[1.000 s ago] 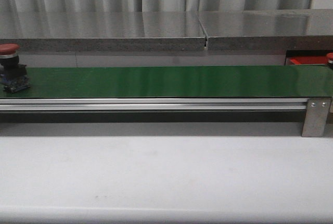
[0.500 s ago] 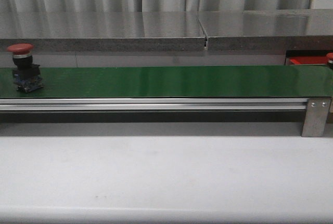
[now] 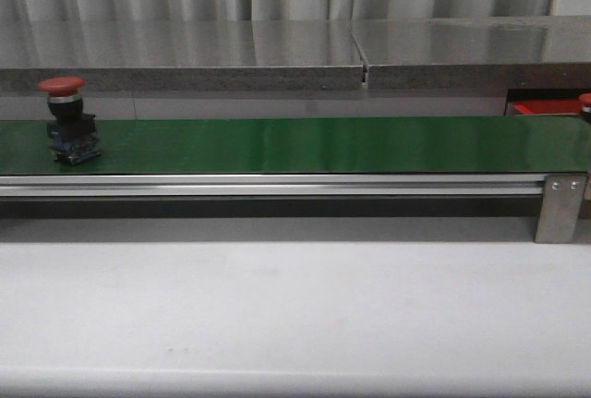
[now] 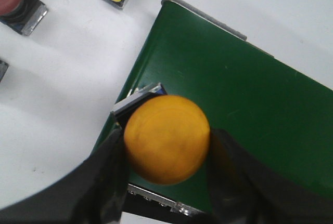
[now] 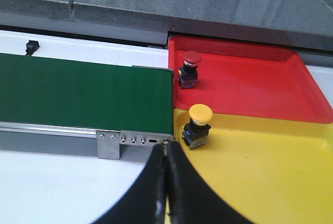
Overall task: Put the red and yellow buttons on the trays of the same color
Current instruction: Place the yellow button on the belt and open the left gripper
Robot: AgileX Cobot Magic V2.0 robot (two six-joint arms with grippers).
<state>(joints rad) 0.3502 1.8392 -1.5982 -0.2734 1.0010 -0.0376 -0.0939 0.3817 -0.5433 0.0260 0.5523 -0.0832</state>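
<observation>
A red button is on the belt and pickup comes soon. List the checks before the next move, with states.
1. Left gripper grips the held yellow button: ok.
2. That button is over the green belt: ok.
3. Red button on the belt is upright: ok.
4. Right gripper is open for pickup: not ok, shut.
5. Red tray and yellow tray have free room: ok.

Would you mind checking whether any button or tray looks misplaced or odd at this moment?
Nothing stands out. The red button stands upright in the red tray, the yellow button upright in the yellow tray, colors matching. Another red button stands upright on the green belt.
</observation>
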